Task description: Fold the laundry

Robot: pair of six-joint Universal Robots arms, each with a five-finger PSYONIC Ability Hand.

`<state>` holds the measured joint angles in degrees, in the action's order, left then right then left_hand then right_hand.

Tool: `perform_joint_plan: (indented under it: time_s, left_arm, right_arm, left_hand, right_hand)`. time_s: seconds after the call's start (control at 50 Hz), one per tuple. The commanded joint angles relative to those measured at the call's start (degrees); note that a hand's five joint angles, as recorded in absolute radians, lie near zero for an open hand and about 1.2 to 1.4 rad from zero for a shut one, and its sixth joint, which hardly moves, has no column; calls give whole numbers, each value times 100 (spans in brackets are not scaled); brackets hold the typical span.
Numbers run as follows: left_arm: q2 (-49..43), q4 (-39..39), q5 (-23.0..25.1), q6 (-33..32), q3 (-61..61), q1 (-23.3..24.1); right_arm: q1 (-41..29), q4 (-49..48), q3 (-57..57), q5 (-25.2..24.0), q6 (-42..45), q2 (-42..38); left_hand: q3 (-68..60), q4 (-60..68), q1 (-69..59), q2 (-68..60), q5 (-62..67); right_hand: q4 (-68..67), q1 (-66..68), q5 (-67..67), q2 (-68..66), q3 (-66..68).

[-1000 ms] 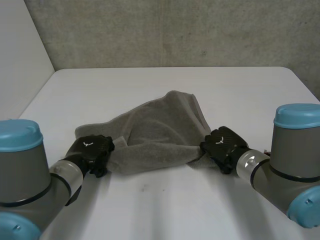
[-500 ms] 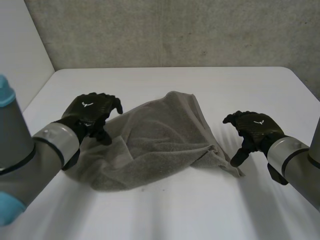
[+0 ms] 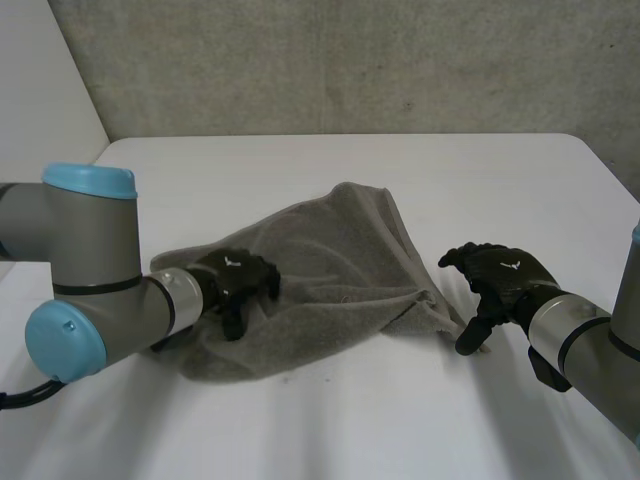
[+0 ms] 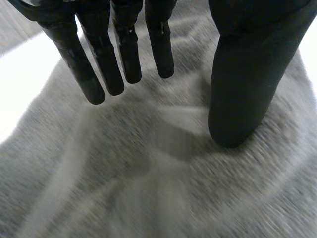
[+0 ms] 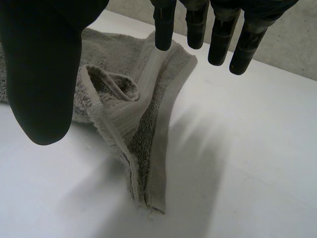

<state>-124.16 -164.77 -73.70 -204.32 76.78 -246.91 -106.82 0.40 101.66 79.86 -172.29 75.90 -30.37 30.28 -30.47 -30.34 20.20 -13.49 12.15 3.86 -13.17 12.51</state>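
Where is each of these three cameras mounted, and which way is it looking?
Head view: between and behind the arms, facing down at the white table and grey towel; shows both arms, left hand and right hand.
Left wrist view: on the left wrist, facing along its open hand onto the towel.
Right wrist view: on the right wrist, facing past its open hand at the towel's corner on the table.
Shared: all three show the towel.

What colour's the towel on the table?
Plain grey towel, with a flat woven border; clearest in the right wrist view.
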Motion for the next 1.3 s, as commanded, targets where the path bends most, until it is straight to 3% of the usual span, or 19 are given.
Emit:
perform_joint_plan:
  time_s: [0.02, 0.2, 0.24, 0.26, 0.3, 0.44, 0.78, 1.02, 1.06, 1.3]
  left_arm:
    - [-152, 278, -56, -55, 57, 21]
    - [-187, 261, -83, -380, 48, 12]
    - [-187, 261, -92, -459, 74, 12]
    - [-187, 261, -92, -459, 74, 12]
    - [-135, 243, -188, -468, 74, 12]
    - [207, 51, -487, -398, 74, 20]
    - [1236, -248, -532, -389, 618, -6]
    - [1219, -416, -523, -442, 1085, -76]
    - [1158, -538, -531, -468, 1102, -67]
    - [955, -908, -505, -459, 1041, -50]
  right_arm:
    - [-14, -49, 3, 4, 116, -32]
    - [-14, -58, 12, 13, 196, -40]
    - [-5, -75, 21, 13, 196, -40]
    - [-5, -76, 21, 13, 196, -40]
    - [-14, -111, 21, 13, 213, -40]
    - [-14, -216, 47, 48, 353, -49]
    - [-5, -128, -111, 39, 407, -67]
    - [-5, -137, -94, -14, 459, -155]
    - [-5, -137, -94, -14, 459, -172]
    - [-5, -199, -14, -5, 468, -207]
  left_hand:
    - [-423, 433, -414, -427, 441]
    - [-794, 803, -784, -797, 811]
    - [-2265, 2274, -2256, -2269, 2282]
    - [-2274, 2283, -2264, -2277, 2291]
    - [-3462, 3471, -3453, -3465, 3479]
    - [-4962, 4971, -4952, -4965, 4979]
    - [-4963, 4972, -4953, -4966, 4980]
    - [-4963, 4972, -4953, -4966, 4980]
    - [-2604, 2614, -2595, -2608, 2622]
    - [-2038, 2048, -2029, -2042, 2056]
  right_hand:
    - [54, 79, -92, 22, 44]
    - [54, 79, -92, 22, 44]
    - [71, 62, -109, 39, 27]
    - [71, 62, -109, 39, 27]
    - [54, 79, -92, 22, 44]
    - [54, 79, -92, 22, 44]
    - [21, 113, -58, -11, 77]
    - [21, 113, -58, -11, 77]
    - [21, 113, -58, -11, 77]
    - [37, 96, -75, 5, 61]
